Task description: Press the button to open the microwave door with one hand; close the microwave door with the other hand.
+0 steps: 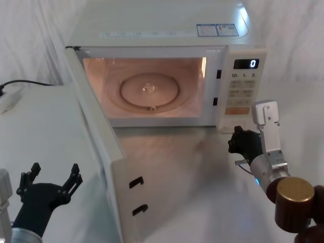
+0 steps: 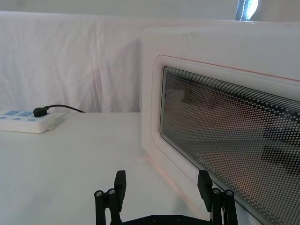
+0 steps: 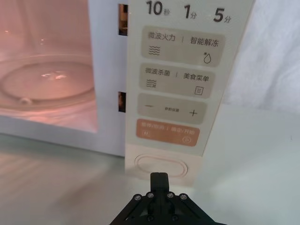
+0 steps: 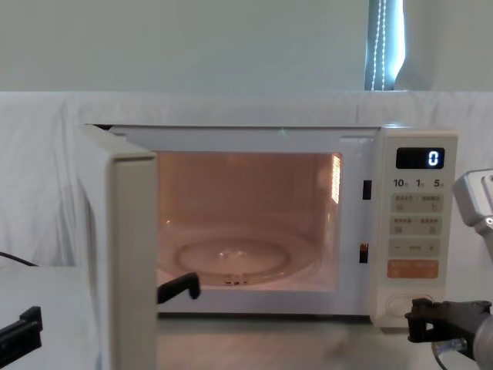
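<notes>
The microwave door (image 1: 96,136) stands wide open, swung out toward my left, and the lit cavity shows behind it. Its dotted glass window (image 2: 225,140) faces my left gripper (image 1: 53,174), which hangs open low on the left, a little off the door's outer side. The left gripper (image 2: 161,183) holds nothing. My right gripper (image 1: 242,142) is shut and empty, pointing at the oval button (image 3: 161,165) at the bottom of the control panel (image 1: 244,86). In the right wrist view the right gripper (image 3: 159,179) sits just in front of that button. The door's edge (image 4: 131,254) faces the chest camera.
A glass turntable (image 1: 149,91) lies inside the cavity. A white power strip (image 2: 26,121) with a black plug and cable lies on the table far left. White cloth hangs behind the microwave. The display reads 0.
</notes>
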Robot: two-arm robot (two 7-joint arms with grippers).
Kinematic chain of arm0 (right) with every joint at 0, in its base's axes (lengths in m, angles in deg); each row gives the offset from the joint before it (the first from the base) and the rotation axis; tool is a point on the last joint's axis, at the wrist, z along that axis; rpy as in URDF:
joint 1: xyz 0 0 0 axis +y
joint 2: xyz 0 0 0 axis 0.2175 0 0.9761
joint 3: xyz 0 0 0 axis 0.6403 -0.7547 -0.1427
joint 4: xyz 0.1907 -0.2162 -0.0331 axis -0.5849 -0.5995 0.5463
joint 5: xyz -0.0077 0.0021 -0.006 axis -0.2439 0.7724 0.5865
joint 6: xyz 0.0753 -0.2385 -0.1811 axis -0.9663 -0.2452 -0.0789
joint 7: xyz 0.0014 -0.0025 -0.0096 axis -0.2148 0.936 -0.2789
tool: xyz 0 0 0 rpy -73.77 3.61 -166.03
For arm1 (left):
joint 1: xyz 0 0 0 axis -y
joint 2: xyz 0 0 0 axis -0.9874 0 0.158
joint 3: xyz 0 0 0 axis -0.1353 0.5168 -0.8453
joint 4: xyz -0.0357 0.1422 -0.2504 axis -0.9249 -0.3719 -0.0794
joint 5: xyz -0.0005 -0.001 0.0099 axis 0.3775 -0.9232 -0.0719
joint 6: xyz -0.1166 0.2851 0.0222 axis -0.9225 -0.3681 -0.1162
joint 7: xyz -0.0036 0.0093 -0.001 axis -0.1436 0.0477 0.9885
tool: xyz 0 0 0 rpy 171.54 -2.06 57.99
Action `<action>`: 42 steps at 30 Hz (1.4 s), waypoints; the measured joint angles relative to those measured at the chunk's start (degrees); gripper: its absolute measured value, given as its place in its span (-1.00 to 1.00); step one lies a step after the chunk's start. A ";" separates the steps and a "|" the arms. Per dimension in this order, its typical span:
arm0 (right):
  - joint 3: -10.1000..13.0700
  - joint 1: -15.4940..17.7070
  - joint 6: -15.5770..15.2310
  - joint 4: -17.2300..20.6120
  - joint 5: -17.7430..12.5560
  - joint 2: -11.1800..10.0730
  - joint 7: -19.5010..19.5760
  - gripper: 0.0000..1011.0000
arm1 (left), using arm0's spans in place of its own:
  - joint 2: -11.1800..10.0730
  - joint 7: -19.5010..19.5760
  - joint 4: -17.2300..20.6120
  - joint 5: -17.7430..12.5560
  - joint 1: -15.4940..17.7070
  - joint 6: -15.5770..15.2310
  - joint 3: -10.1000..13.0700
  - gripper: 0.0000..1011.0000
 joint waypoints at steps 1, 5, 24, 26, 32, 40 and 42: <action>-0.08 0.58 -0.14 0.84 0.00 -0.14 -0.17 -1.00 | 0.00 0.00 0.00 0.00 0.00 0.00 0.00 0.98; -0.38 3.40 -0.76 4.93 -0.03 -0.72 -0.83 -1.00 | 0.00 0.00 0.00 0.00 0.00 0.00 0.00 0.98; 2.35 18.52 7.14 21.69 -5.10 -5.19 -3.15 -0.55 | 0.00 0.00 0.00 0.00 0.00 0.00 0.00 0.98; 2.97 19.33 7.60 22.28 -5.80 -5.42 -3.14 -0.44 | 0.00 0.00 0.00 0.00 0.00 0.00 0.00 0.98; 3.84 20.13 8.22 22.72 -6.83 -5.69 -3.09 -0.09 | 0.00 0.00 0.00 0.00 0.00 0.00 0.00 0.98; 4.19 19.52 7.92 21.21 -6.50 -6.04 -2.16 0.42 | 0.00 0.00 0.00 0.00 0.00 0.00 0.00 0.98; 4.37 19.37 7.76 20.68 -6.15 -6.00 -1.63 0.57 | 0.00 0.00 0.00 0.00 0.00 0.00 0.00 0.98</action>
